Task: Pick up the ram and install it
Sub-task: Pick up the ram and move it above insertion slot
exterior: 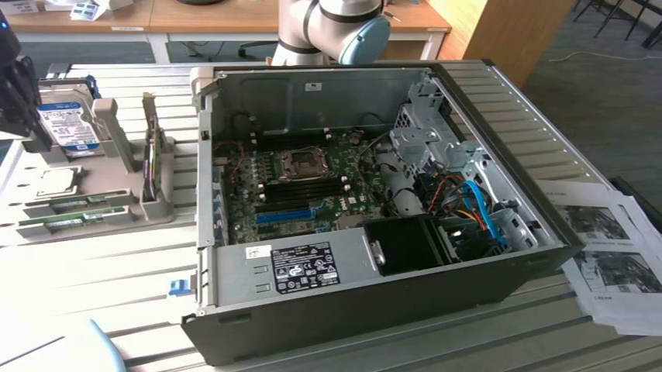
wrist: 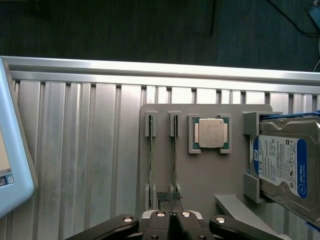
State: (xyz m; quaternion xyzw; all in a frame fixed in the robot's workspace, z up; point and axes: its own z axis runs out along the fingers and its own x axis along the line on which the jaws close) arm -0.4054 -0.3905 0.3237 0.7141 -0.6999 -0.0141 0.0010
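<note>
The ram (exterior: pixel 77 204) stands on edge in a grey holder (exterior: pixel 116 211) at the lower left of the exterior view. It is just beside a second stick (exterior: pixel 62 222) of the same kind. A processor (exterior: pixel 57 182) and a hard drive (exterior: pixel 67 124) sit further up the same holder. The holder rests on the slatted counter (exterior: pixel 104 271), to the exterior view's left of the open computer case (exterior: pixel 362 310) with its motherboard (exterior: pixel 300 186).

From the wrist, the ram (wrist: pixel 175 155) and the second stick (wrist: pixel 151 155) show as two thin lines held in end slots of the holder (wrist: pixel 200 180). The tool (wrist: pixel 170 196) is closed, with its textured pads (wrist: pixel 162 195) pressed together and nothing between them. Both sticks sit in their slots. The tips line up with the near ends of the sticks, closer to the ram, but I cannot tell whether they touch anything.

The ram looks light, stiff and thin, so weight should be no problem. It is likely brittle under bending, and its smooth faces could slip. The safest hold seems to be a pinch across the two flat faces, near the middle of the exposed upper edge. That keeps the stick from pivoting and leaves the contact edge free.
</note>
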